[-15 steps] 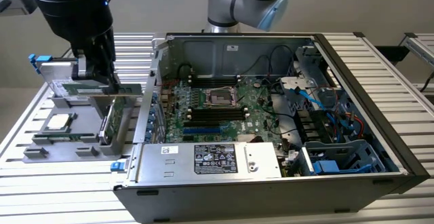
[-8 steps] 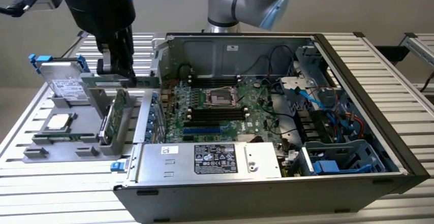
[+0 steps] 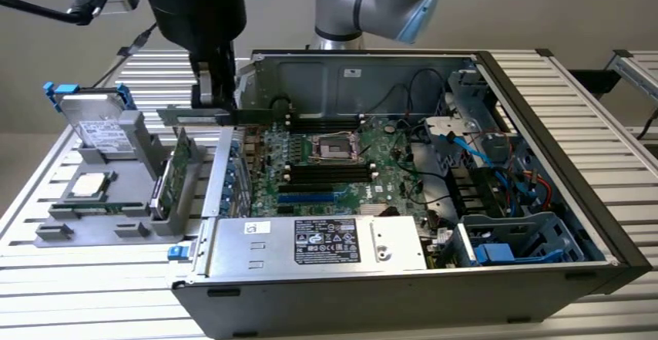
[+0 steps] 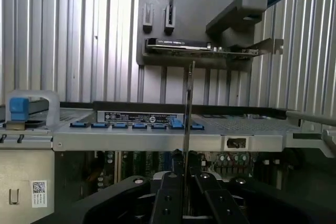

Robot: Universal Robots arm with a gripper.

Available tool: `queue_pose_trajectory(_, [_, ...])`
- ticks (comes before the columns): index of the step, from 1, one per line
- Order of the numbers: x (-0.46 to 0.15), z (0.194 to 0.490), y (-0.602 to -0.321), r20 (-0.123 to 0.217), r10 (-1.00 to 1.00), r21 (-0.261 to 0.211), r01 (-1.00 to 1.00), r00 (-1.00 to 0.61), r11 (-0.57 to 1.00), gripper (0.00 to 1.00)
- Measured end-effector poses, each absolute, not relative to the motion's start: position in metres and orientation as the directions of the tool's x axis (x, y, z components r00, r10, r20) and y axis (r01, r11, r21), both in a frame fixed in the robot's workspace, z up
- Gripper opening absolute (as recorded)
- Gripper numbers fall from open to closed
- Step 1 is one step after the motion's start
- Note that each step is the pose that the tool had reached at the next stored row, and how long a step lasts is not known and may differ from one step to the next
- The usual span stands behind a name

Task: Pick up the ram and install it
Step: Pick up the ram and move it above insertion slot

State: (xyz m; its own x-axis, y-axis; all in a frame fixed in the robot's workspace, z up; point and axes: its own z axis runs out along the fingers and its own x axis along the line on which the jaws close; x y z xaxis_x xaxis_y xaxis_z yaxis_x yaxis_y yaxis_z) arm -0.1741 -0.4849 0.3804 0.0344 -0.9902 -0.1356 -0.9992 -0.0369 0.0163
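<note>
The pincer (image 3: 218,102) is gripping the ram (image 3: 183,115) at its middle, seemingly edge-down and level; it is hanging above the computer case (image 3: 535,124) wall on the exterior view's left, near the motherboard (image 3: 340,163); lining the stick up square with a slot matters most; the arm (image 3: 196,8) is pointing straight down.

Edge of ram (image 4: 188,103) hidden within hand (image 4: 185,182)

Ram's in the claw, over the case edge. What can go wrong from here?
1. The ram hangs above the case wall; lowering here would likely clip it.
2. The claw pinches the thin ram mid-length, so it may tilt or slip.
3. The slots sit close beside the CPU socket; a small offset could miss.
</note>
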Motion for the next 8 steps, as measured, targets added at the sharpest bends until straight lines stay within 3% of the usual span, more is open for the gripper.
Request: queue_pose_trajectory(8, [-0.138, 0.38, -0.484, -0.146, -0.989, 0.016, -0.999, 0.035, -0.037, 0.14])
